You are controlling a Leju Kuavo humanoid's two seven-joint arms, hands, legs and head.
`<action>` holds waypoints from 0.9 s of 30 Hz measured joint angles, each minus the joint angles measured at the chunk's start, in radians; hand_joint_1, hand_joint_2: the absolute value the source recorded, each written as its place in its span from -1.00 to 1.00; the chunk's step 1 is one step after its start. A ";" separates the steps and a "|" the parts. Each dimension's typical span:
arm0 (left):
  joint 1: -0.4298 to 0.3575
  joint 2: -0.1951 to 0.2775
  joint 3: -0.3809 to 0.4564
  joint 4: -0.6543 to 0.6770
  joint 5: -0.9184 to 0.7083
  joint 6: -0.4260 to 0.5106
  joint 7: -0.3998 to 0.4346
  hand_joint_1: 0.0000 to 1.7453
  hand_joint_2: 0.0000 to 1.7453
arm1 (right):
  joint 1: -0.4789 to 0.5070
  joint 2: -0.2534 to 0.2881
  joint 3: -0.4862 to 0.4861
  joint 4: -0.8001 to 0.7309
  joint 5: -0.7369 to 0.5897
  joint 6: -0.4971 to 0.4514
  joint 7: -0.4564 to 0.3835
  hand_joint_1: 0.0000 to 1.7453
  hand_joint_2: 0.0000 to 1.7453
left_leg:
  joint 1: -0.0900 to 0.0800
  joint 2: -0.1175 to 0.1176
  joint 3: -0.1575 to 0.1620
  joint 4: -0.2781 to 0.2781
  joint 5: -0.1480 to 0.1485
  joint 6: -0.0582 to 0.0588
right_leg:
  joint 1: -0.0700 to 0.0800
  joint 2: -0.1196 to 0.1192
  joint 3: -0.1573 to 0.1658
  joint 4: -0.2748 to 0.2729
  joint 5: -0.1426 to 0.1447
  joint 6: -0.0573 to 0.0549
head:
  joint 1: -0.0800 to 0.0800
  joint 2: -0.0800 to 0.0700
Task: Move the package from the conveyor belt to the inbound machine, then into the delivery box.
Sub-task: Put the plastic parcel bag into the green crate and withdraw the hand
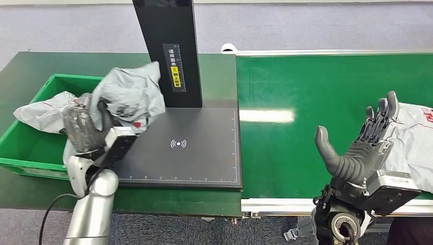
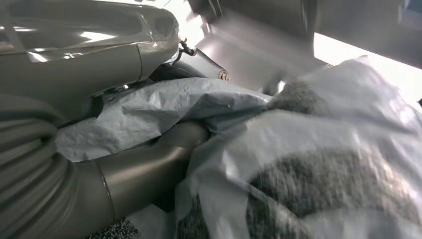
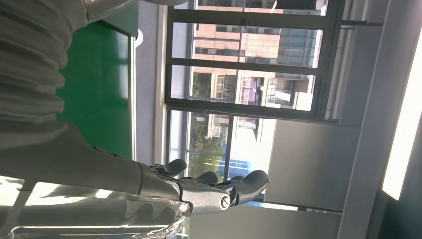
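My left hand grips a crumpled grey package, held up over the left edge of the black inbound machine pad and beside the green delivery box. Up close in the left wrist view, the thumb presses against the grey package. Another grey package lies in the delivery box. My right hand stands open and upright over the green conveyor belt, just left of a third grey package lying on the belt. The right wrist view shows its fingers spread with nothing in them.
A black scanner post rises from the back of the inbound machine. The belt's white frame edge runs along the front. Grey floor lies beyond the tables.
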 joint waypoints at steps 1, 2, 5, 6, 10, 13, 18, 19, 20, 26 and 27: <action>-0.015 0.007 0.025 -0.019 0.021 0.000 -0.012 1.00 1.00 | 0.005 0.000 -0.002 -0.002 0.000 -0.003 -0.002 -1.00 1.00 | 0.000 0.000 0.000 0.000 0.000 0.000 | 0.000 0.000 0.000 0.000 0.000 0.000 | 0.000 0.000; -0.032 0.015 0.049 -0.033 0.045 0.000 -0.020 1.00 1.00 | 0.011 0.000 -0.004 -0.004 -0.001 -0.007 -0.004 -1.00 1.00 | 0.000 0.000 0.000 0.000 0.000 0.000 | 0.000 0.000 0.000 0.000 0.000 0.000 | 0.000 0.000; -0.086 0.048 0.113 -0.055 0.120 0.000 -0.033 1.00 1.00 | 0.030 -0.002 -0.010 -0.011 -0.009 -0.012 -0.008 -1.00 1.00 | 0.000 0.001 0.001 0.000 0.001 0.000 | 0.000 0.000 0.001 0.000 0.000 0.000 | 0.000 0.000; -0.104 0.062 0.133 -0.058 0.140 0.000 -0.037 1.00 1.00 | 0.037 -0.003 -0.012 -0.014 -0.014 -0.013 -0.009 -1.00 1.00 | 0.000 0.000 0.001 0.000 0.001 0.000 | 0.000 0.000 0.001 0.000 0.000 0.000 | 0.000 0.000; -0.165 0.110 0.212 -0.062 0.089 0.000 -0.041 1.00 1.00 | 0.054 -0.009 -0.017 -0.017 -0.028 -0.013 -0.015 -1.00 1.00 | 0.000 0.001 0.001 0.000 0.001 0.000 | 0.000 0.000 0.001 0.000 0.000 0.000 | 0.000 0.000; -0.188 0.129 0.260 -0.061 0.047 0.000 -0.042 1.00 1.00 | 0.056 -0.010 -0.019 -0.017 -0.031 -0.013 -0.017 -1.00 1.00 | 0.000 0.001 0.001 0.000 0.001 0.000 | 0.000 0.001 0.001 0.000 0.000 0.000 | 0.000 0.000; -0.201 0.143 0.302 -0.054 0.001 0.000 -0.033 1.00 1.00 | 0.056 -0.012 -0.021 -0.017 -0.034 -0.011 -0.017 -1.00 1.00 | 0.000 0.001 0.001 0.000 0.001 0.000 | 0.000 0.001 0.001 0.000 0.000 0.000 | 0.000 0.000; -0.204 0.145 0.312 -0.046 -0.031 0.000 -0.020 1.00 1.00 | 0.056 -0.013 -0.021 -0.017 -0.036 -0.011 -0.017 -1.00 1.00 | 0.000 0.001 0.001 0.000 0.001 0.000 | 0.000 0.001 0.001 0.000 0.000 0.000 | 0.000 0.000; -0.209 0.149 0.324 -0.032 -0.070 0.000 -0.001 1.00 1.00 | 0.056 -0.014 -0.021 -0.017 -0.038 -0.010 -0.017 -1.00 1.00 | 0.000 0.001 0.001 0.000 0.001 0.000 | 0.000 0.001 0.001 0.000 0.000 0.000 | 0.000 0.000; -0.241 0.203 0.431 0.180 -0.298 0.000 0.105 1.00 1.00 | 0.048 -0.024 -0.017 -0.016 -0.057 -0.009 -0.009 -1.00 1.00 | 0.001 0.002 0.002 0.000 0.001 -0.001 | 0.001 0.001 0.001 0.001 0.000 -0.001 | 0.000 0.000; -0.244 0.212 0.447 0.220 -0.338 0.000 0.123 1.00 1.00 | 0.046 -0.025 -0.016 -0.016 -0.058 -0.009 -0.007 -1.00 1.00 | 0.001 0.002 0.002 0.000 0.001 -0.001 | 0.001 0.001 0.001 0.001 0.000 -0.001 | 0.000 0.000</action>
